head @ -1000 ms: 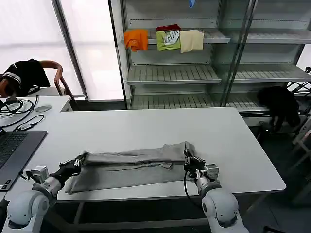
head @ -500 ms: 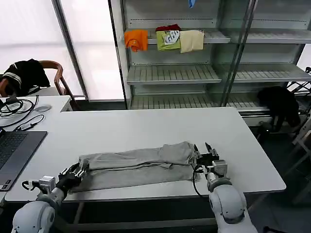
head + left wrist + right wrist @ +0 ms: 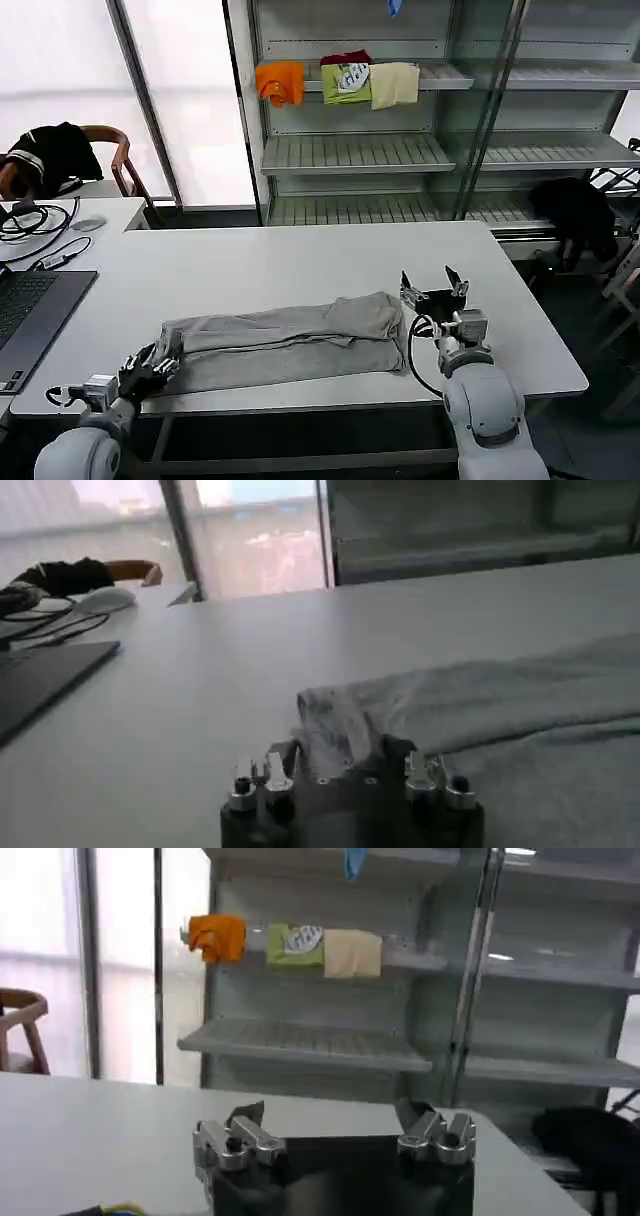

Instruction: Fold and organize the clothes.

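Note:
One light grey shirt (image 3: 290, 340) lies folded into a long strip across the front of the white table (image 3: 300, 260). My left gripper (image 3: 158, 358) is low at the strip's left end, near the table's front edge. In the left wrist view the left gripper (image 3: 343, 752) is closed, with the shirt (image 3: 480, 705) lying flat and its end corner pinched between the fingertips. My right gripper (image 3: 432, 285) stands open just past the strip's right end, lifted off the table with nothing in it. The right wrist view has the right gripper (image 3: 325, 1116) facing the shelves.
A laptop (image 3: 30, 310) and cables (image 3: 25, 220) lie on the table at the left. Metal shelves (image 3: 350, 150) behind hold orange, green and cream clothes (image 3: 340, 80). A black garment (image 3: 575, 215) hangs at the right, and another is draped over a chair (image 3: 55, 155).
The left gripper closed on the shirt's left end. The right one moved right and up; the left one drew back toward the front-left edge. The shirt settled flat.

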You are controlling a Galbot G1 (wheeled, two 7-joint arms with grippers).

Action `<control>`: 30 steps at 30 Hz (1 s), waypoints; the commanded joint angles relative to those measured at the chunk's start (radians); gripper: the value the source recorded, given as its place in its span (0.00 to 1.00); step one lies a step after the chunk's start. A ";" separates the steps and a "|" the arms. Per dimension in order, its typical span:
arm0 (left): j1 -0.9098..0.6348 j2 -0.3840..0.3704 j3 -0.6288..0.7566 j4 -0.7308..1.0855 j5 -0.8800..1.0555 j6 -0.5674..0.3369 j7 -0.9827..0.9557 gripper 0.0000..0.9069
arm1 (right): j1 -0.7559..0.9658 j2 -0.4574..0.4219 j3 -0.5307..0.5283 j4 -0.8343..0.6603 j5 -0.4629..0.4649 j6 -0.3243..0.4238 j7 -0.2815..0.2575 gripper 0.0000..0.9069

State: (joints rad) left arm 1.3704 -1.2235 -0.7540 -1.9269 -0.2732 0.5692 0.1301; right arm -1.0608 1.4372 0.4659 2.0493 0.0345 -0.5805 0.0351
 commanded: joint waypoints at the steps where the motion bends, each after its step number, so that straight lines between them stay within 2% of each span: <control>1: 0.003 -0.019 0.002 0.000 -0.084 0.007 -0.036 0.02 | 0.013 -0.003 0.005 0.013 0.002 0.000 0.002 1.00; 9: -0.018 -0.025 -0.006 0.015 -0.141 0.002 -0.040 0.02 | 0.010 -0.003 0.003 0.005 0.008 0.000 0.002 1.00; 12: -0.032 -0.005 -0.047 -0.003 -0.101 -0.004 -0.024 0.01 | 0.010 -0.009 0.008 -0.002 0.021 0.000 0.002 1.00; 15: -0.059 0.064 -0.139 -0.015 -0.020 -0.012 0.059 0.01 | 0.012 -0.018 0.011 -0.014 0.035 0.000 0.001 1.00; 19: -0.089 0.244 -0.257 0.014 0.077 -0.020 0.163 0.00 | 0.021 -0.024 0.009 -0.039 0.054 0.001 0.000 1.00; 22: -0.108 0.341 -0.327 0.067 0.235 -0.111 0.203 0.00 | 0.031 -0.023 0.003 -0.063 0.057 0.001 -0.001 1.00; 24: -0.118 0.388 -0.368 0.081 0.214 -0.109 0.207 0.00 | 0.041 -0.021 -0.002 -0.087 0.067 0.001 -0.002 1.00; 27: -0.146 0.416 -0.399 0.059 0.066 -0.044 0.198 0.00 | 0.063 -0.015 -0.014 -0.135 0.118 0.002 0.002 1.00; 28: -0.158 0.408 -0.401 0.027 0.010 0.000 0.189 0.00 | 0.068 -0.013 -0.017 -0.147 0.130 0.002 0.002 1.00; 30: -0.154 0.382 -0.373 -0.049 -0.096 0.011 0.134 0.01 | 0.084 -0.001 -0.027 -0.180 0.147 0.003 0.001 1.00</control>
State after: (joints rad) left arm 1.2676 -0.9900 -1.0028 -1.8905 -0.2056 0.5268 0.2514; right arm -1.0103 1.4269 0.4525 1.9637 0.1138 -0.5786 0.0354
